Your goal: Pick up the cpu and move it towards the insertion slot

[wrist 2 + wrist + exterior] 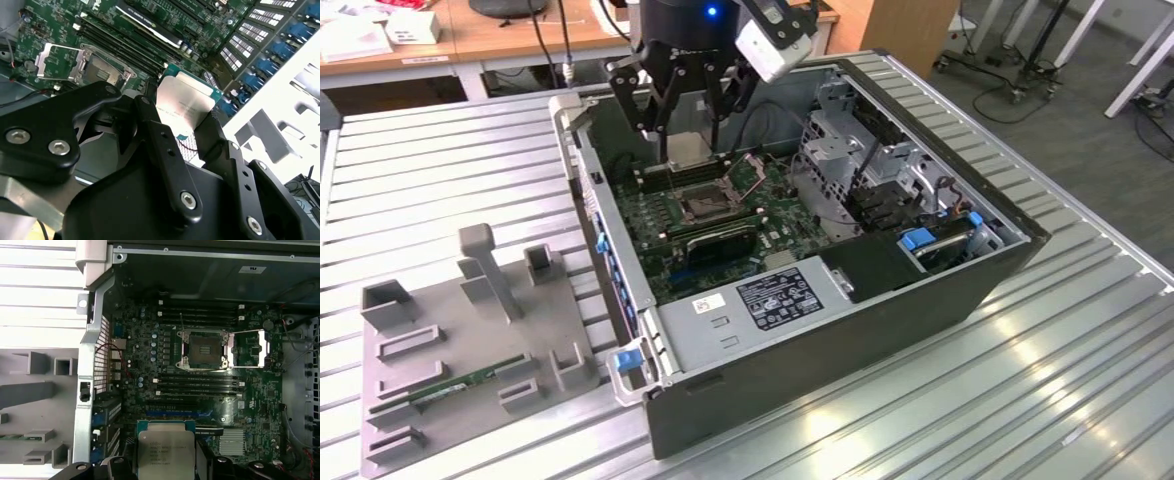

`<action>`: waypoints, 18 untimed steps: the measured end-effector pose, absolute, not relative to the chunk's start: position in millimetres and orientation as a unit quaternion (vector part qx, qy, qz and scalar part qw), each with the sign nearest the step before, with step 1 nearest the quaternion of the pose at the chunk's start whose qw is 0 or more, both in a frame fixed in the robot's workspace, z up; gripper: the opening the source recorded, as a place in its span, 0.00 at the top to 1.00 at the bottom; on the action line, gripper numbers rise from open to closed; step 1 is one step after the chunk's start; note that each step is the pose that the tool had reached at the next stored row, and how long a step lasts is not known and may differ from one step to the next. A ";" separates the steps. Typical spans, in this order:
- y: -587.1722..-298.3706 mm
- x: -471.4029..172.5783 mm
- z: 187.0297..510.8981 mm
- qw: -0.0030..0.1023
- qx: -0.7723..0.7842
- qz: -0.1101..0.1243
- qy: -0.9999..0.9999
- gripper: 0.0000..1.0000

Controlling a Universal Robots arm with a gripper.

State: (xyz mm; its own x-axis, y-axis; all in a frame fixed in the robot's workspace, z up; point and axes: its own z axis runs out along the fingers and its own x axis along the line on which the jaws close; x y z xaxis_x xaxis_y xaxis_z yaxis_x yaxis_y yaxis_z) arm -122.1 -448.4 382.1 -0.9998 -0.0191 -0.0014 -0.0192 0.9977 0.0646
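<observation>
The end effector point(166, 467) grips the cpu point(165, 454) above the open computer case point(987, 270), well short of the insertion slot point(205, 347).

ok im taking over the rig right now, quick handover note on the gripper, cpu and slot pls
Gripper: shut on the cpu, holding it by its edges above the motherboard inside the open computer case.
Insertion slot: frame flipped open, dark centre empty.
Done: cpu picked up and lifted.
Left: cpu is off to one side of the slot, not yet over it.
</observation>
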 end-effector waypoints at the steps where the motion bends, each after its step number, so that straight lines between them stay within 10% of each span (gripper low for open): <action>1: -448.4 -120.8 382.1 0.000 -0.010 0.032 0.999 0.45; 18: -448.4 -116.1 382.1 0.000 -0.010 0.032 0.999 0.45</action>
